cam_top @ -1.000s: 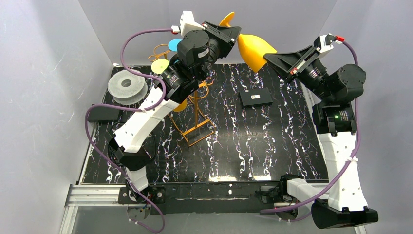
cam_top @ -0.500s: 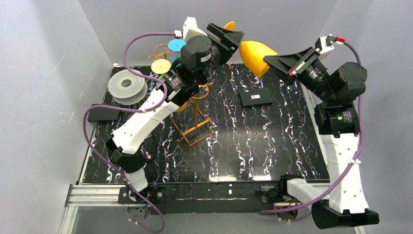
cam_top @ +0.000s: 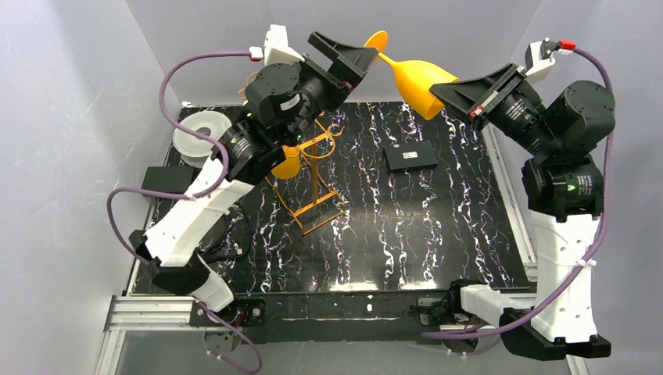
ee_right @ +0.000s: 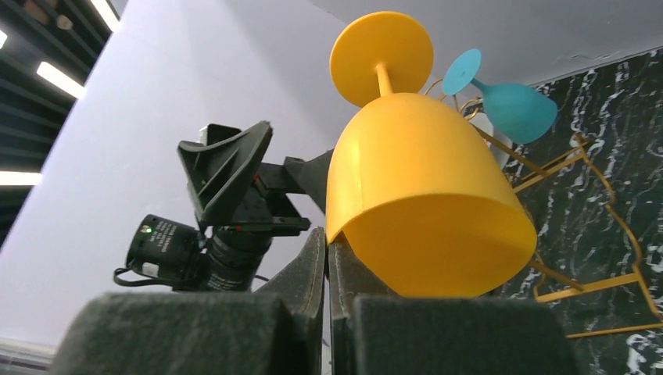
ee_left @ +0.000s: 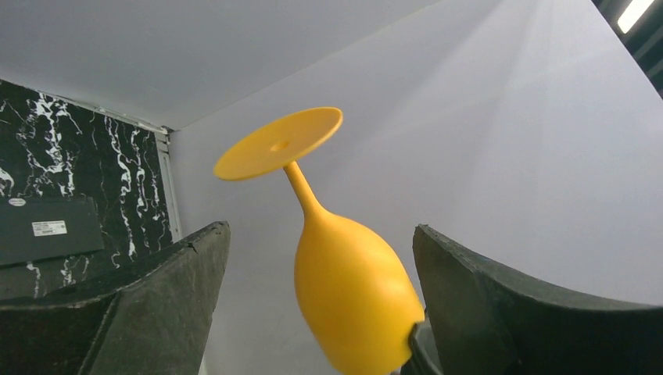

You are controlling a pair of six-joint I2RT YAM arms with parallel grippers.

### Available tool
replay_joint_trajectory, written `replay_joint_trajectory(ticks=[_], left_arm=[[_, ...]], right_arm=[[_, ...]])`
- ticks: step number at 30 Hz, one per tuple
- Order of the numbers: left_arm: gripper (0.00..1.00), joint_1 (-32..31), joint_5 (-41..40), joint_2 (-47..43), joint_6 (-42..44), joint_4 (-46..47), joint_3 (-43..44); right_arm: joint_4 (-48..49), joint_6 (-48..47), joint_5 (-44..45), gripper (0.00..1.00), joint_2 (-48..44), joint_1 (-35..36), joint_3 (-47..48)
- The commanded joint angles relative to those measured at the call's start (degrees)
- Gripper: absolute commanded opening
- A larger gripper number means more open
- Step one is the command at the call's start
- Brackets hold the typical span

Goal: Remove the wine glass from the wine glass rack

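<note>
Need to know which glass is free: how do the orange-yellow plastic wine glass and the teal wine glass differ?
The orange-yellow wine glass is off the gold wire rack, its rim pinched in the right gripper; the teal wine glass sits among the rack's wires, ungripped. One is orange-yellow, the other teal. Both are stemmed, foot uppermost.

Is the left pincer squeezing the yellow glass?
No, the left pincer stands open; the right pincer pinches the yellow glass by its rim.
</note>
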Motion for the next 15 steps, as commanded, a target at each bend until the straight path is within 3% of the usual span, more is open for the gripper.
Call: replay_joint_trajectory(ticks=[1, 10, 15], left_arm=[[0.87, 0.2, 2.1, -6.8, 6.2, 1.8, -1.9], [0.86, 0.2, 5.4, -18.1, 20.6, -3.3, -8.3], [0.85, 0.2, 5.4, -21.6, 30.8, -15.8, -3.7]], right_arm=[[-9.6, -9.5, 1.9, 0.01, 2.0, 0.1, 8.1], [-32.8, -21.8, 5.9, 0.01, 9.2, 0.1, 23.3], [-47.6, -28.2, 8.8, 0.01, 14.0, 0.1, 31.7]])
